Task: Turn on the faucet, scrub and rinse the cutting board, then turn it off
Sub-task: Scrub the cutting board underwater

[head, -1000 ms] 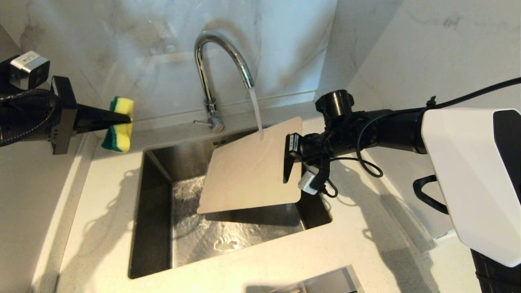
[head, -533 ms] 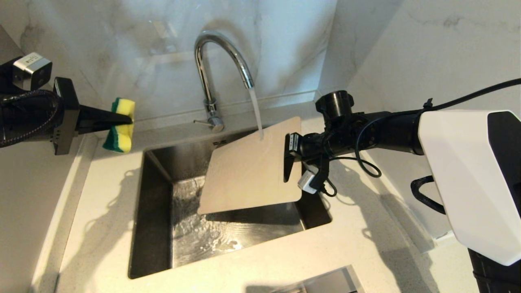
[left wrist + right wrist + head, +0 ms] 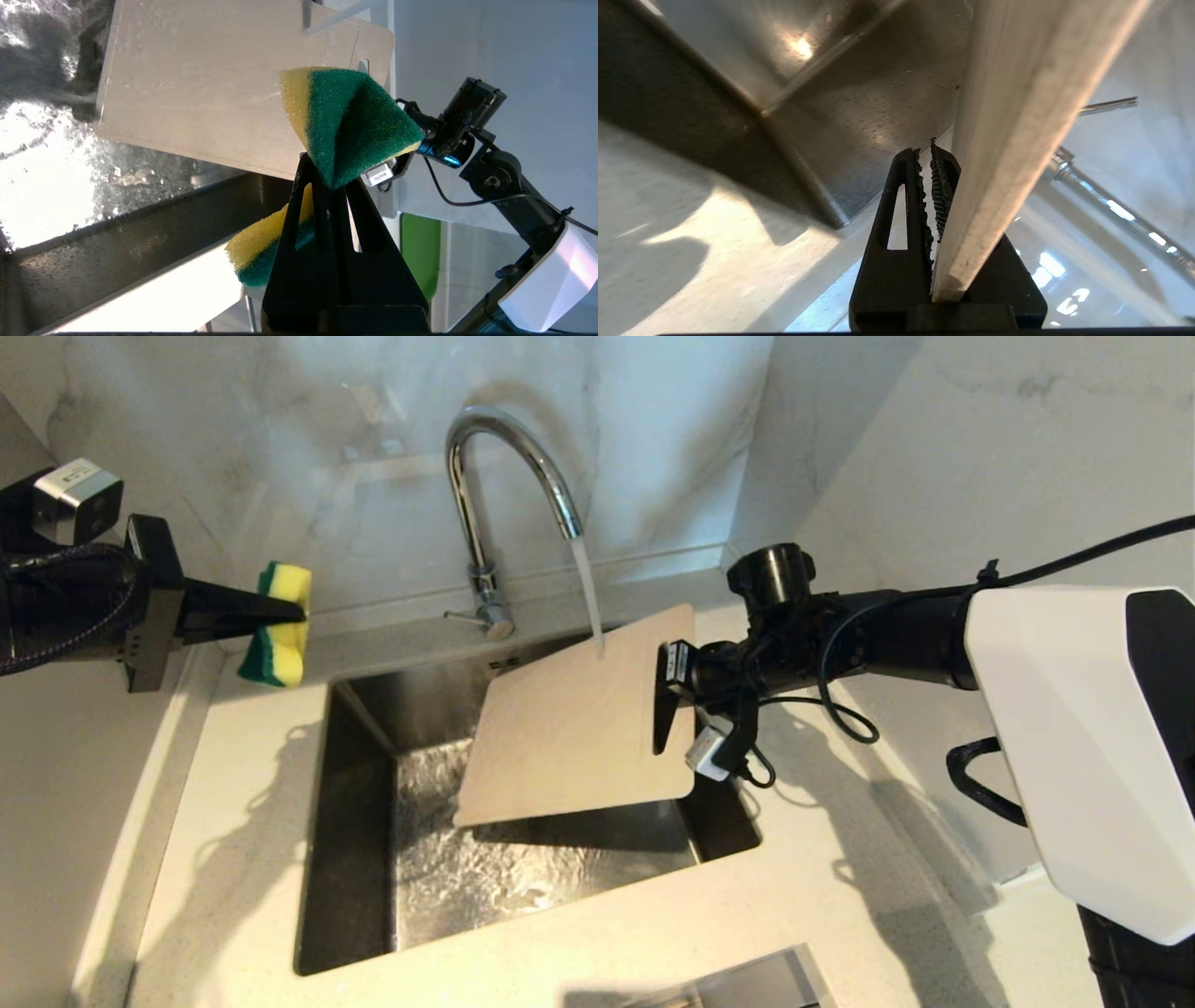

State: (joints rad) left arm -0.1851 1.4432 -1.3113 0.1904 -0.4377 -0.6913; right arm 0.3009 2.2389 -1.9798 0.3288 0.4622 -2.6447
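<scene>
The right gripper clamps the cutting board beneath the faucet stream over the sink, while the left gripper, well aside, pinches the sponge.

The countertop is a pale speckled stone slab that meets marble walls at its back and right edges. A rectangular steel sink is recessed into its centre, with water pooled over the basin floor. The faucet is mounted on the countertop strip between the sink's back edge and the back wall, and a second metal-rimmed recess is cut into the front edge.
</scene>
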